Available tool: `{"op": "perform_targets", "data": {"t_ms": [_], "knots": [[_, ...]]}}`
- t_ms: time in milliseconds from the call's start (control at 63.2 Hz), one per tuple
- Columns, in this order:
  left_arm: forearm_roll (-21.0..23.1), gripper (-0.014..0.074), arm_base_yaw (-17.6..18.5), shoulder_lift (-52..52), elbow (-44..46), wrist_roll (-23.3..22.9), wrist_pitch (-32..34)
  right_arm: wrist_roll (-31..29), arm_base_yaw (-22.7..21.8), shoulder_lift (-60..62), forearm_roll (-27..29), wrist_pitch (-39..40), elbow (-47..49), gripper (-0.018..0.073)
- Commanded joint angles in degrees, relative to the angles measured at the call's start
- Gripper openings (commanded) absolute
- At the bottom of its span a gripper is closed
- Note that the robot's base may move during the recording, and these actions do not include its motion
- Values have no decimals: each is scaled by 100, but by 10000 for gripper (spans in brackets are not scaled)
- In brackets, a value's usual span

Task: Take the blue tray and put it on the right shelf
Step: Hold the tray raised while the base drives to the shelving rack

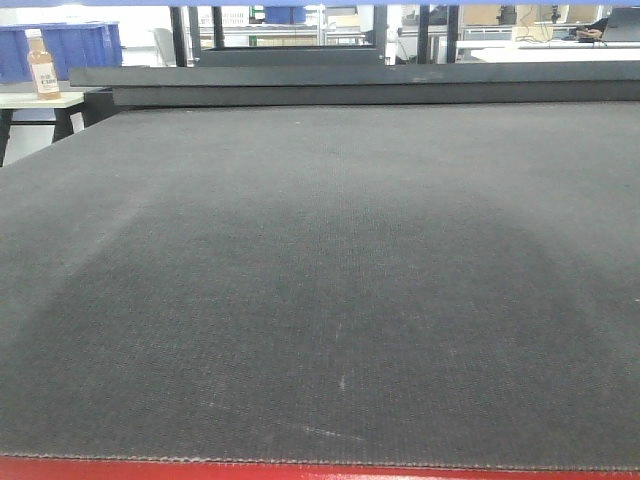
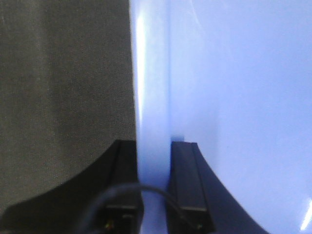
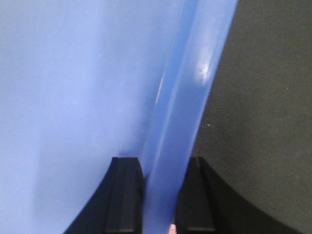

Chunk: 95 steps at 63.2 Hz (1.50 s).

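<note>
The blue tray (image 2: 234, 97) fills the right of the left wrist view. Its glossy rim runs straight down between the black fingers (image 2: 185, 165) of my left gripper (image 2: 153, 144), which is shut on it. In the right wrist view the blue tray (image 3: 73, 87) fills the left, and my right gripper (image 3: 163, 161) is shut on its opposite rim. The dark table top (image 2: 63, 73) shows beyond each rim. Neither gripper appears in the front view, where only a thin blue strip (image 1: 300, 2) crosses the top edge. The right shelf is out of view.
The wide dark table top (image 1: 320, 280) has a red front edge (image 1: 300, 470) and a raised dark ledge (image 1: 350, 85) along its back. At the far left, a bottle (image 1: 42, 65) stands on a small white table in front of dark blue bins (image 1: 75, 45).
</note>
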State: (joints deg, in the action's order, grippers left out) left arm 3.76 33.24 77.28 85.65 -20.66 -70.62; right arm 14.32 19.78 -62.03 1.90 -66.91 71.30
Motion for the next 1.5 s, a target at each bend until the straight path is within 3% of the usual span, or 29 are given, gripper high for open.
{"op": "perform_targets", "data": {"t_ms": [0, 1488], "knots": [[-332, -48, -51, -195, 178, 51, -605, -172, -22, 142, -414, 86, 151, 57], [-318, -48, -51, -195, 178, 51, -605, -172, -22, 142, -414, 86, 151, 57]]}}
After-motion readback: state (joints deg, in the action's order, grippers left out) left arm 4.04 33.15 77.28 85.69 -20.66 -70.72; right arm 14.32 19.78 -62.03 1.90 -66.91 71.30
